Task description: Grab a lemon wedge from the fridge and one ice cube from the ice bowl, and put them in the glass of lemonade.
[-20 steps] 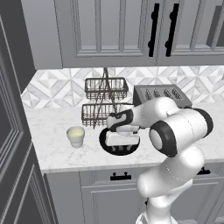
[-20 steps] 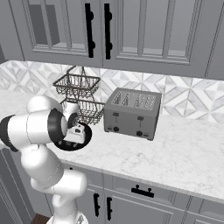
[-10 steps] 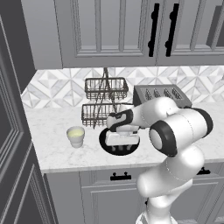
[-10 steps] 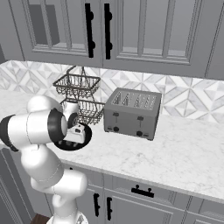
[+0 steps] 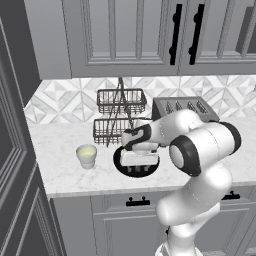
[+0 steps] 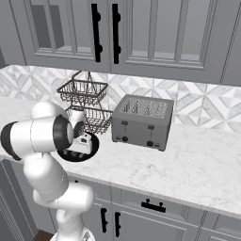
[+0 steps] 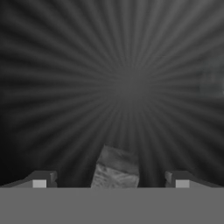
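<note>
Gripper (image 7: 110,178) is down inside the ice bowl (image 5: 120,165), jaws spread wide. In the hand view one greyish ice cube (image 7: 115,169) sits between the two fingertips (image 7: 40,179), closer to the middle than to either tip; neither tip touches it. The rest of that view is the bowl's dark ribbed floor.

From the base views the hand is low over the black bowl, which sits on the marble counter (image 5: 60,165) near its front edge. In the right base view the bowl (image 6: 92,149) shows partly behind the white forearm.

Glass of lemonade (image 5: 86,156) stands upright on the counter, left of the bowl, near but apart from it, pale yellow liquid visible inside.

Behind the bowl: the two-tier black wire rack (image 5: 120,116), standing towards the backsplash. To its right, the grey four-slot toaster (image 6: 141,120), also towards the wall.

Above: grey panelled cabinets (image 6: 155,33) with black handles. Dark tall panel (image 5: 12,165) runs along the left edge of the left base view; can't tell from here whether it's the fridge.
</note>
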Robot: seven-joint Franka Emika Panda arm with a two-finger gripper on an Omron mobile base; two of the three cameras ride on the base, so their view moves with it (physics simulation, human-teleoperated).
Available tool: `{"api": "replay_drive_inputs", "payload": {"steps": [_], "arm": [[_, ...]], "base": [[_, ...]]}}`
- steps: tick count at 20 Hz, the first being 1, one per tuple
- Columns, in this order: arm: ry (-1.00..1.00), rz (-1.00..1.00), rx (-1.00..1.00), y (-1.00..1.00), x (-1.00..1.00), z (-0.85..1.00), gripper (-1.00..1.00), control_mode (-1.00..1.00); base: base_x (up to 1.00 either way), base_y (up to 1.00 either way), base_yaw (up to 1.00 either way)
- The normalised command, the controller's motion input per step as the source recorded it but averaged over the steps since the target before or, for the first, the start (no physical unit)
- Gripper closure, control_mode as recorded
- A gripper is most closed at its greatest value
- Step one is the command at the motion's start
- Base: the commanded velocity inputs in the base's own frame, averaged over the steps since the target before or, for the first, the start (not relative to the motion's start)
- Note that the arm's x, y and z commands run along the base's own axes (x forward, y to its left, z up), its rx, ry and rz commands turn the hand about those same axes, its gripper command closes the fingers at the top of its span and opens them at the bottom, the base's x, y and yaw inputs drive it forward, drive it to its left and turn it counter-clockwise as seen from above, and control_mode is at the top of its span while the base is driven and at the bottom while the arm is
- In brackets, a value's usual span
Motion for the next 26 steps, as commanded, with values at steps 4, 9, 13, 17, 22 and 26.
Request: {"api": "replay_drive_inputs", "payload": {"steps": [4,9,13,17,22,26], "arm": [[0.00,0.00,0.00,0.00,0.04,-0.06,-1.00,-1.00],[0.00,0.00,0.00,0.00,0.00,0.00,1.00,-1.00],[0.00,0.00,0.00,0.00,0.00,0.00,1.00,-1.00],[0.00,0.00,0.00,0.00,0.00,0.00,1.00,-1.00],[-0.01,0.00,0.00,0.00,0.00,0.00,1.00,-1.00],[-0.12,0.00,0.00,0.00,-0.25,0.40,1.00,-1.00]], "base": [[0.00,0.00,0.00],[0.00,0.00,0.00],[0.00,0.00,0.00],[0.00,0.00,0.00],[0.00,0.00,0.00],[0.00,0.00,0.00]]}}
